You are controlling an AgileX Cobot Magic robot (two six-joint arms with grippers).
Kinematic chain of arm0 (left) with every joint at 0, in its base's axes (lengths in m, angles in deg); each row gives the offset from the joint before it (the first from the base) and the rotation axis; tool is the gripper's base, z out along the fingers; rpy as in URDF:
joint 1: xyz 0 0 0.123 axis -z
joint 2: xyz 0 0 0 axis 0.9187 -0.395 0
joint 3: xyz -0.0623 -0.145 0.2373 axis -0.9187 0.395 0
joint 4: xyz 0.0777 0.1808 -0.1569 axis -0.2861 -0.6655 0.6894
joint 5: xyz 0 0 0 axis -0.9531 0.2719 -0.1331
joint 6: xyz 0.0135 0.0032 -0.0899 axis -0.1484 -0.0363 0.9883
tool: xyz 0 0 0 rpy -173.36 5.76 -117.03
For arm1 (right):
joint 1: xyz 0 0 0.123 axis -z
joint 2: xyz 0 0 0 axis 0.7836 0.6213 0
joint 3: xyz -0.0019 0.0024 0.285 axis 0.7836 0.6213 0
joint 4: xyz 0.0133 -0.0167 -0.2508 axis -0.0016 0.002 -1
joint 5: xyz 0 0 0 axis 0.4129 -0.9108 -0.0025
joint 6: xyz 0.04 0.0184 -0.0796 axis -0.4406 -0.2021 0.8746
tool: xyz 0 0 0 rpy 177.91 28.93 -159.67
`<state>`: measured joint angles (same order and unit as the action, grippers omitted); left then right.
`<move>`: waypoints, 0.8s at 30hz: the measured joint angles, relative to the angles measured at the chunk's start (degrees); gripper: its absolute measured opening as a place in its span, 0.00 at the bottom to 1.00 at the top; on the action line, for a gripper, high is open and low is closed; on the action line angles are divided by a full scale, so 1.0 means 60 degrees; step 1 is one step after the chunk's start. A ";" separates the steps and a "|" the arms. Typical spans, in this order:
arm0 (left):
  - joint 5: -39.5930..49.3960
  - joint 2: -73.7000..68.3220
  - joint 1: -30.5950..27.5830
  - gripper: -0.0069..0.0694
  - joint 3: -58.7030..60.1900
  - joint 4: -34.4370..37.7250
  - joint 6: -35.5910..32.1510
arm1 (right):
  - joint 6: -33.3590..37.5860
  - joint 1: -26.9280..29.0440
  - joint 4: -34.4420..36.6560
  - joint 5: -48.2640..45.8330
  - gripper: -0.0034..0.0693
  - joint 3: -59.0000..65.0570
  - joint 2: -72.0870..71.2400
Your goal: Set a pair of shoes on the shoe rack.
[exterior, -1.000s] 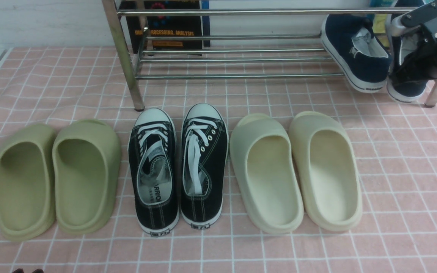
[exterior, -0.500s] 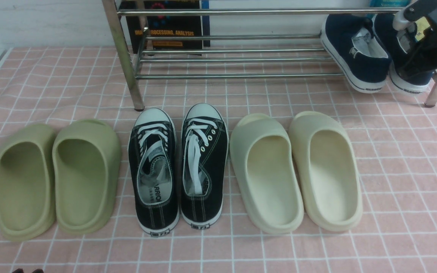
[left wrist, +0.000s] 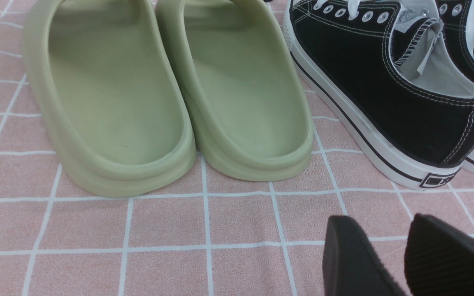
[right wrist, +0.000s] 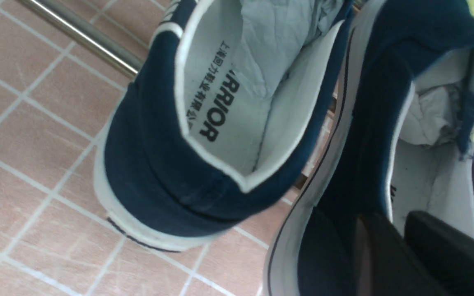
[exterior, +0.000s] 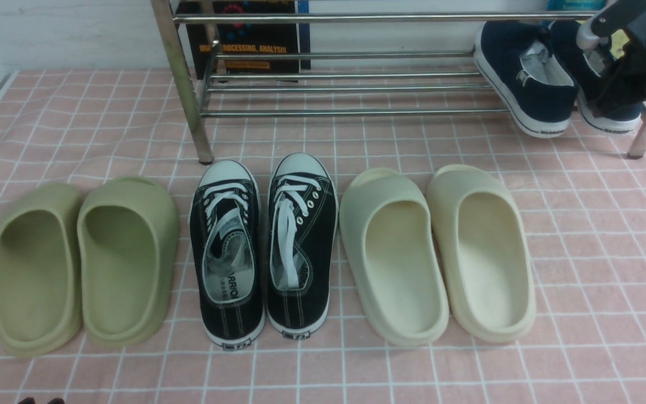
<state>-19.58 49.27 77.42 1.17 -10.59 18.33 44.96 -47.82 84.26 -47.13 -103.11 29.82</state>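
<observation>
The shoe rack (exterior: 345,112) stands at the back, chrome rods running wide. The pair of shoes rests at its right end. The left navy shoe (exterior: 525,78) (right wrist: 150,164) lies tilted on the rods, heel toward me. The right navy shoe (exterior: 609,120) (right wrist: 364,135) sits beside it, almost touching. My right gripper (exterior: 600,104) (right wrist: 403,230) is opening at its near side wall, one finger inside on the pale lining and one outside. My left gripper (left wrist: 385,230) hovers open and empty over the cloth, low at the near left.
On the pink checked cloth in front of the rack stand green slides (exterior: 82,264), black lace-up sneakers (exterior: 264,247) and cream slides (exterior: 435,252) in a row. The rack's right leg (exterior: 645,134) is just beside my right arm. A dark book (exterior: 244,39) leans behind the rack.
My right gripper has carried the right navy shoe up and back, from hanging low in front of the rack's right leg to resting level beside its mate. The left arm has not moved.
</observation>
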 joint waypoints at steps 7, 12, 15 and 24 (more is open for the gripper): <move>0.0000 0.0000 0.0000 0.40 0.0000 0.0054 0.0000 | -0.0436 0.0010 0.0102 -0.0524 0.41 0.0000 -0.0902; 0.0000 0.0000 0.0000 0.40 0.0000 0.0054 0.0000 | -0.2067 0.0010 0.0265 -0.1869 0.35 0.0000 -0.2142; 0.0000 0.0000 0.0000 0.40 0.0000 0.0054 0.0000 | -0.2750 0.0010 0.0305 -0.2458 0.22 0.0000 -0.3264; 0.0000 0.0000 0.0000 0.40 0.0000 0.0054 0.0000 | -0.3676 0.0010 -0.0047 -0.3368 0.02 0.0851 -0.5007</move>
<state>-19.58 49.27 77.42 1.17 -10.26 18.33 22.90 -47.76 83.97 -67.34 -98.00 -0.22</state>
